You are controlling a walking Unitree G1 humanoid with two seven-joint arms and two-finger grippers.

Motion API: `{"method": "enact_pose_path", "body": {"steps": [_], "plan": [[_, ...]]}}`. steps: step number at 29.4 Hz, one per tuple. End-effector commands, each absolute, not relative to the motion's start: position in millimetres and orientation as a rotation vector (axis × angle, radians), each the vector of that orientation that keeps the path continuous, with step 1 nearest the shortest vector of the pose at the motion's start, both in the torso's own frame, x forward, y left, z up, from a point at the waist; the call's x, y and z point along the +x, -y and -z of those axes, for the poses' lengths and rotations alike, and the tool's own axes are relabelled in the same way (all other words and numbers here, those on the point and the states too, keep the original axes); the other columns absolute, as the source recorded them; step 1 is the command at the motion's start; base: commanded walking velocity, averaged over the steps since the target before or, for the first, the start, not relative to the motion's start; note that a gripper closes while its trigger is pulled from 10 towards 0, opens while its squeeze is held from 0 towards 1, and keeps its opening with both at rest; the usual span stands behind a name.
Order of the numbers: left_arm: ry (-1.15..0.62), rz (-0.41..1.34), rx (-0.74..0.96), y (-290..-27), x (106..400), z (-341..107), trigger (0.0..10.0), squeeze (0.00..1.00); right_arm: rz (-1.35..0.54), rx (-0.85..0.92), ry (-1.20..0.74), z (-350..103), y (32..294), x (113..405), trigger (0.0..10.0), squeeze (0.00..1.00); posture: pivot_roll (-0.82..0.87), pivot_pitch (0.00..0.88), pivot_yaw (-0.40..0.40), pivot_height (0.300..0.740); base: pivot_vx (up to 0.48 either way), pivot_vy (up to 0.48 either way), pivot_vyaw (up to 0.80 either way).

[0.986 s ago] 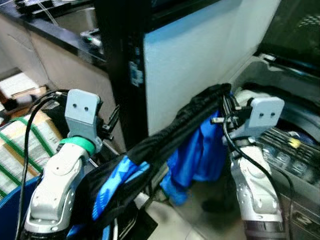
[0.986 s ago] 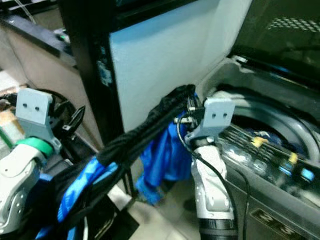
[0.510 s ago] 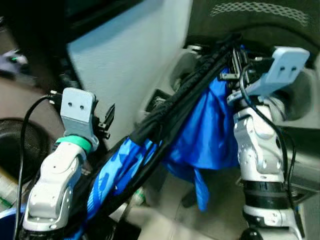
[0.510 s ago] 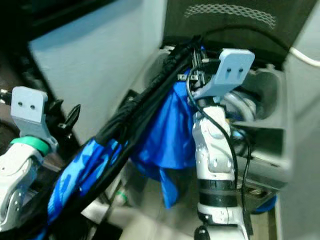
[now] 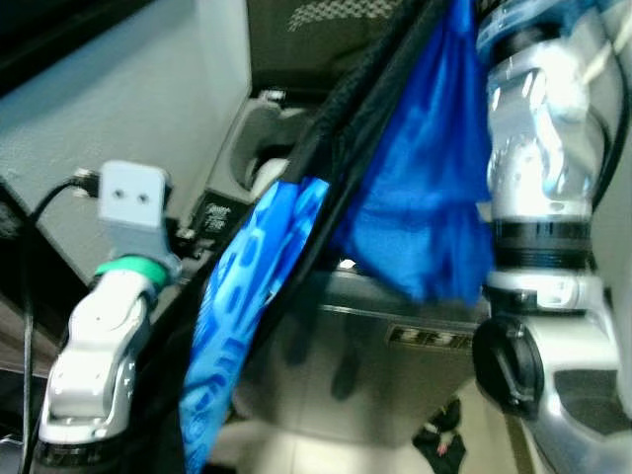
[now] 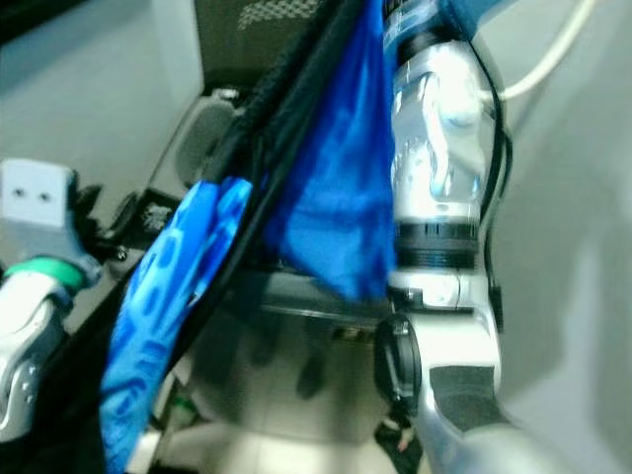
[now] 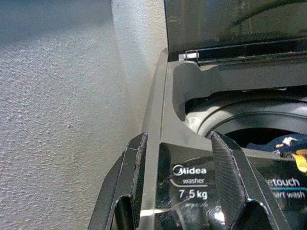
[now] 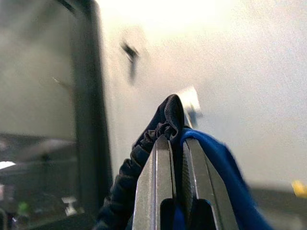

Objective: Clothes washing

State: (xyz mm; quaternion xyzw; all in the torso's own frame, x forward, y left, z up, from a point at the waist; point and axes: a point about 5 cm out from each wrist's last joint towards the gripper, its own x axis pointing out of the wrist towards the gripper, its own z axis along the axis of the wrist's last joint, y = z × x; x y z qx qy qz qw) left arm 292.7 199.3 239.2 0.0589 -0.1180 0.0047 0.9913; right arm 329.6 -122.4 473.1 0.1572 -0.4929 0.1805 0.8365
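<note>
2 garments, black garment (image 5: 341, 118) and blue garment (image 5: 420, 188), pinched in right gripper (image 8: 176, 158), raised high. Long axis slanted down toward robot's left. Washer drum (image 7: 259, 122) sited below and ahead, lid raised. Left gripper (image 7: 177, 158) spread, nothing held, poised over washer front edge, nearer drum.

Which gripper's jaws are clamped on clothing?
The right gripper: black and blue clothing is pinched between its jaws. The left gripper is open, empty.
</note>
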Motion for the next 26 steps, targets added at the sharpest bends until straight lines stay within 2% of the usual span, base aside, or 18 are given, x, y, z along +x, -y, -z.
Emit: {"method": "enact_pose_path", "body": {"steps": [1, 14, 20, 26], "plan": [[0.231, -0.038, 0.112, -204, 291, -237, 10.0, 0.00, -0.393, 0.351, 0.979, -459, 121, 340, 10.0, 0.00, 0.14, 0.000, 0.056, 0.740, 0.000, 0.000, -0.80], [0.258, -0.087, 0.099, -209, 292, -242, 10.0, 0.00, -0.527, 0.281, 0.687, -394, 82, 362, 10.0, 0.00, 0.15, 0.001, 0.058, 0.740, 0.000, 0.000, -0.80], [0.269, -0.094, 0.101, -210, 291, -244, 10.0, 0.00, -0.583, 0.263, 0.561, -355, 69, 364, 10.0, 0.00, 0.14, 0.010, 0.058, 0.740, 0.000, 0.000, 0.00], [0.291, -0.099, 0.088, -209, 288, -246, 10.0, 0.00, -0.574, 0.284, 0.512, -335, 70, 361, 10.0, 0.00, 0.15, 0.018, 0.052, 0.740, 0.000, 0.000, 0.00]]}}
